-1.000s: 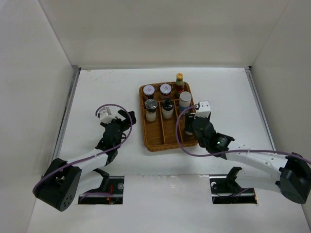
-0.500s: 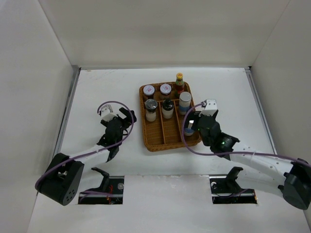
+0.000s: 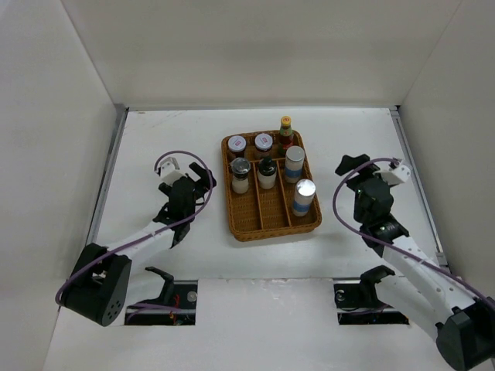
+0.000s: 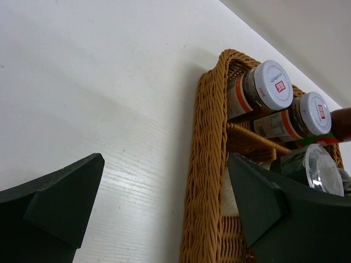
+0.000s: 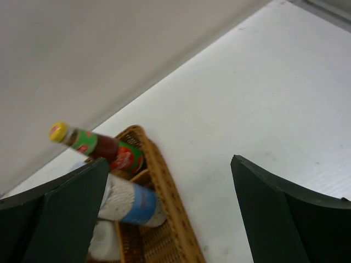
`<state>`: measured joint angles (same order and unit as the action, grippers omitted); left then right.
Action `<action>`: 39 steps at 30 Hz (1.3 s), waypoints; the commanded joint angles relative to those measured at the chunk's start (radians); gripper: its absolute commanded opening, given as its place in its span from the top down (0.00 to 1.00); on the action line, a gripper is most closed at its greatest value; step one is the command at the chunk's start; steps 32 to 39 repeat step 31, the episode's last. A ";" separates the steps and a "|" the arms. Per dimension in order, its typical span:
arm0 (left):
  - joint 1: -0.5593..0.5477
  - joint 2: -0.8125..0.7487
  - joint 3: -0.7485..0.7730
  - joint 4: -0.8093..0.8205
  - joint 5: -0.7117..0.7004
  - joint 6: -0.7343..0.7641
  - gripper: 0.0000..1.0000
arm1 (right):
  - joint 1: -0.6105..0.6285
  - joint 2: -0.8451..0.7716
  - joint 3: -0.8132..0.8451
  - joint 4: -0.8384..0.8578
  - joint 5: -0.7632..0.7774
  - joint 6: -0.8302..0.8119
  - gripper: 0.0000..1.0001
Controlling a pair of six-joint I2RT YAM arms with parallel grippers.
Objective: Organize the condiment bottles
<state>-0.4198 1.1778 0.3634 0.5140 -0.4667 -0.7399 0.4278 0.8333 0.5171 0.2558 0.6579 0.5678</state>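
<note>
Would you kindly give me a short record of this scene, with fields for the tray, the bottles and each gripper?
tray: wicker tray, mid-table between the arms
back row: two pale-lidded jars, with the sauce bottle at their right
left and middle lanes: one shaker each
right lane: two blue-banded cylinders, one behind the other
bottles outside tray: none seen
left gripper: open, empty, left of the tray
right gripper: open, empty, right of the tray

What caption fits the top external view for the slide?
Seven condiment bottles stand in the wicker tray, left gripper and right gripper open on either side.
</note>
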 commanded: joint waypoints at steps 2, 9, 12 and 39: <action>0.020 0.002 0.075 -0.100 0.002 -0.001 0.00 | -0.082 -0.016 -0.084 0.025 -0.032 0.214 0.00; 0.005 0.005 0.098 -0.121 -0.006 -0.001 0.00 | -0.085 0.058 -0.115 0.045 -0.086 0.296 0.00; 0.009 0.028 0.107 -0.106 -0.003 -0.001 0.00 | -0.085 0.046 -0.135 0.049 -0.089 0.299 0.00; 0.002 0.083 0.175 -0.101 -0.003 0.014 0.00 | -0.097 0.093 -0.157 0.115 -0.147 0.326 0.00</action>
